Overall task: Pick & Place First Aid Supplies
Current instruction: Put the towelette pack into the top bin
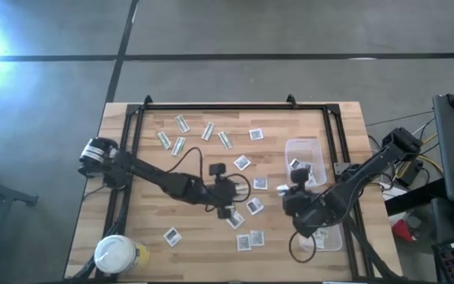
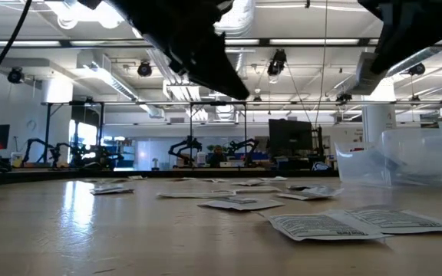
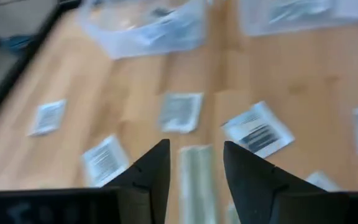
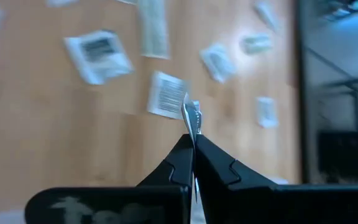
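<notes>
Right tool [image 4: 193, 149] clamps a thin crinkled packet [image 4: 192, 116]; left tool [image 3: 194, 165] apart (over a strip [image 3: 197, 180]).

Grey concrete floor [image 1: 251, 31] surrounds the wooden worktop [image 1: 211, 170]; beyond it, a bright hall with ceiling lights [image 2: 298, 42].

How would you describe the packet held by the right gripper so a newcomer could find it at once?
Start at the clear plastic tub on the wooden table's right side. Near it hangs the right gripper, shut on a small white packet. Unlike the packets lying flat, this one stands on edge, pinched between the fingertips.
</notes>
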You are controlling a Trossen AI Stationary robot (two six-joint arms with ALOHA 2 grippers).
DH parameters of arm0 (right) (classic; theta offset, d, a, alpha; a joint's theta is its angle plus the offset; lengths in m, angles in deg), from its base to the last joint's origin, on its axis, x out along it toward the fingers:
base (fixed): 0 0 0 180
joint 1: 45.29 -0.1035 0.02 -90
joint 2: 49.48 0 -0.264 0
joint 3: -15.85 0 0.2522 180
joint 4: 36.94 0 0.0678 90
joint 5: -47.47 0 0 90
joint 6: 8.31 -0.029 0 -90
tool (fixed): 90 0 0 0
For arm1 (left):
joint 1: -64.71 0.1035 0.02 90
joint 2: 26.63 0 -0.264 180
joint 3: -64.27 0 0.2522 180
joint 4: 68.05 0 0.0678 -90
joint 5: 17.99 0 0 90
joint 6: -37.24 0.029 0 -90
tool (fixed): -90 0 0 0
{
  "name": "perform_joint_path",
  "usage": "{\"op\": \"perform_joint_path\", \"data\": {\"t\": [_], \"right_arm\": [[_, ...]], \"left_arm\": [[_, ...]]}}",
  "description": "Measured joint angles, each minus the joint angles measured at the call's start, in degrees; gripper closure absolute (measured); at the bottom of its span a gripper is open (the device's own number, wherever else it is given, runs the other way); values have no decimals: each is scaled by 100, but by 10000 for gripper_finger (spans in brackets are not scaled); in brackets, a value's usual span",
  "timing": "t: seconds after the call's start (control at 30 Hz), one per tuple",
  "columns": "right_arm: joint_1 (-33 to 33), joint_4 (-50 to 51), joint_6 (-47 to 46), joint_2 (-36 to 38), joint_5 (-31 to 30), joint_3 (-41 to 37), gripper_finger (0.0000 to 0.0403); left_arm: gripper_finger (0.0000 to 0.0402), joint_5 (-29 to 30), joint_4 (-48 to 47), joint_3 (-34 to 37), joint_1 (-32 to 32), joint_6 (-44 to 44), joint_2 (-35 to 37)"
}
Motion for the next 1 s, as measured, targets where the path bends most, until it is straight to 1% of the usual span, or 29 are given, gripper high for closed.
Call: {"op": "perform_joint_path", "data": {"t": [0.1,0.27,0.43,0.5,0.6,0.67,0.8,0.9,1.0], "right_arm": [[99,435,-442,198,-309,-15,394],[421,896,-1238,598,-717,-207,394],[1002,1186,-1995,1091,-769,-643,394],[1272,1198,-2162,1293,-589,-840,394],[1709,1175,-2347,1558,-120,-1058,394],[1961,1136,-2352,1702,160,-1178,394],[2293,1097,-2330,1894,474,-1366,394],[2494,1082,-2244,1949,845,-1463,394],[2630,1055,-2165,1928,1012,-1563,394]], "left_arm": [[258,292,-621,0,21,-173,245],[259,331,-1619,0,117,-536,702],[260,331,-2350,0,255,-842,1094],[259,331,-2607,0,330,-928,1239],[260,328,-2894,28,488,-1042,1432],[262,328,-2926,155,611,-1130,1595],[266,326,-2902,508,869,-1421,1865],[266,325,-2825,814,1035,-1581,2036],[266,326,-2744,1055,1163,-1648,2149]]}}
